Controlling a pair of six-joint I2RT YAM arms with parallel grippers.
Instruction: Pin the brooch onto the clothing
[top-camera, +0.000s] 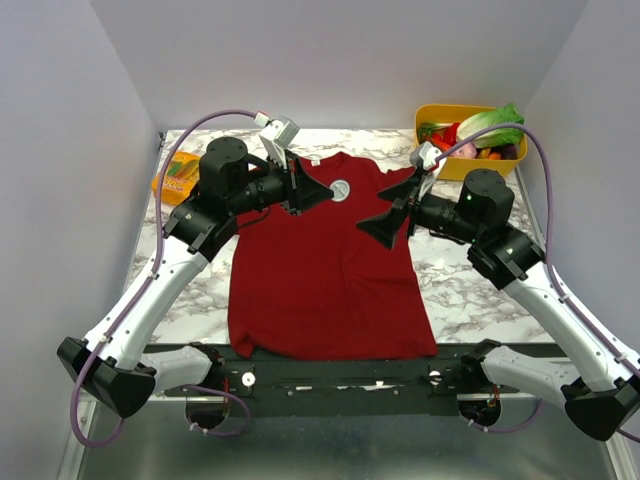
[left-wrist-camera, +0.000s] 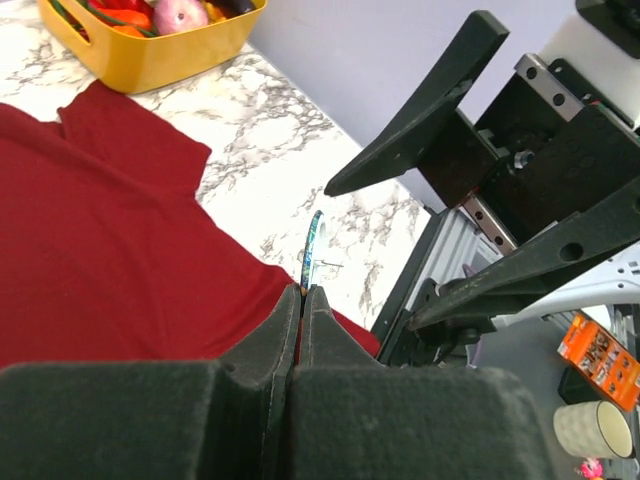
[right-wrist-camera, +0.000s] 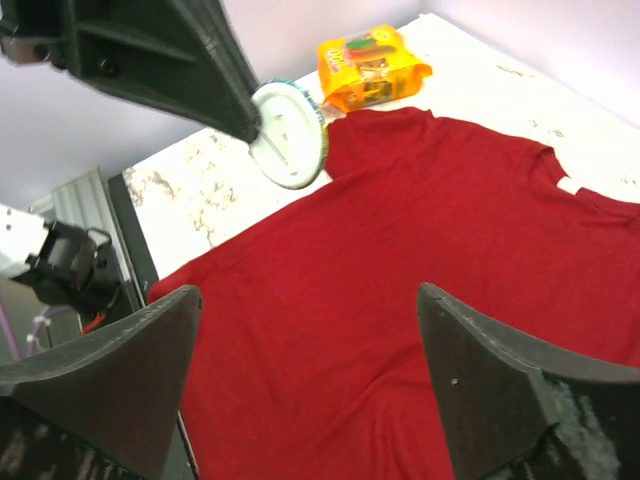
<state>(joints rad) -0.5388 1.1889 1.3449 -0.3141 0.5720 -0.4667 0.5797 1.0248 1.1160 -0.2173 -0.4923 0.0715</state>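
The dark red T-shirt (top-camera: 325, 270) lies flat on the marble table, collar at the far side with a small white label (top-camera: 311, 160). My left gripper (top-camera: 330, 192) is shut on the brooch (top-camera: 340, 189), a small pale round disc, and holds it over the shirt's upper chest. In the left wrist view the brooch (left-wrist-camera: 313, 248) shows edge-on at the closed fingertips, above the shirt (left-wrist-camera: 100, 250). In the right wrist view the brooch (right-wrist-camera: 288, 135) shows face-on. My right gripper (top-camera: 385, 212) is open and empty above the shirt (right-wrist-camera: 430, 230), close to the right of the brooch.
A yellow bin (top-camera: 468, 135) of toy vegetables stands at the far right corner. An orange snack packet (top-camera: 176, 177) lies at the far left, beside the shirt's sleeve. Grey walls close in three sides. A black rail runs along the near table edge.
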